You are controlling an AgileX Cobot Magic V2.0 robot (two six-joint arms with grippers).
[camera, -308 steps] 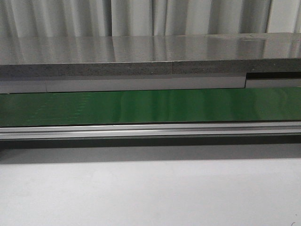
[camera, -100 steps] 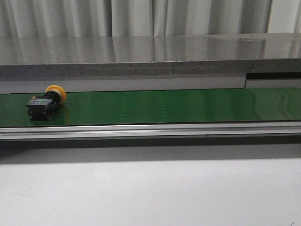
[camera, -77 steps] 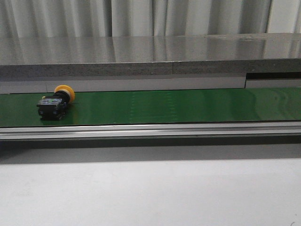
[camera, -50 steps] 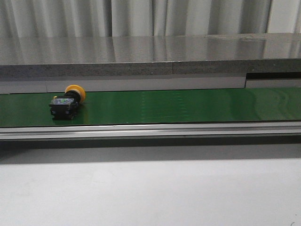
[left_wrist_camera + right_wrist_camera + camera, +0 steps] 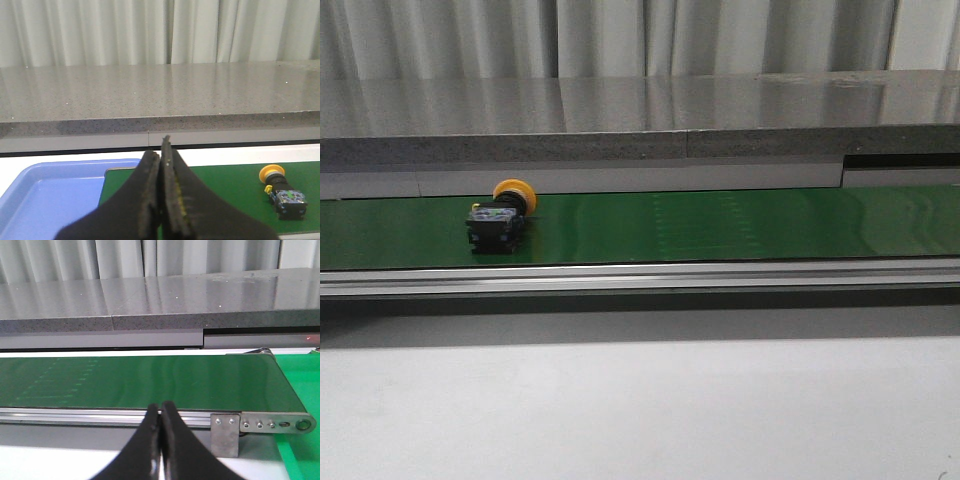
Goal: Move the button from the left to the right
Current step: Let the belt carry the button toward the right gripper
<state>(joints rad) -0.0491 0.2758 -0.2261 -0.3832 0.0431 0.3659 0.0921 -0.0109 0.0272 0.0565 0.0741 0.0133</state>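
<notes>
The button [image 5: 500,214], a yellow-orange round head on a dark boxy body, lies on its side on the green belt [image 5: 720,225] at the left part of the front view. It also shows in the left wrist view [image 5: 282,190], on the belt [image 5: 235,185] to one side of my left gripper [image 5: 161,150], which is shut and empty and apart from it. My right gripper [image 5: 161,407] is shut and empty, in front of the belt's aluminium rail [image 5: 100,415] near the belt's right end [image 5: 270,390]. Neither gripper shows in the front view.
A blue tray [image 5: 45,200] sits at the belt's left end. A bright green surface [image 5: 300,375] lies past the belt's right end. A grey stone-like ledge [image 5: 640,120] runs behind the belt, with curtains beyond. A white tabletop [image 5: 640,410] lies in front of the rail.
The belt was bare at first. The button has come into view at the left and has ridden steadily to the right along the belt.
</notes>
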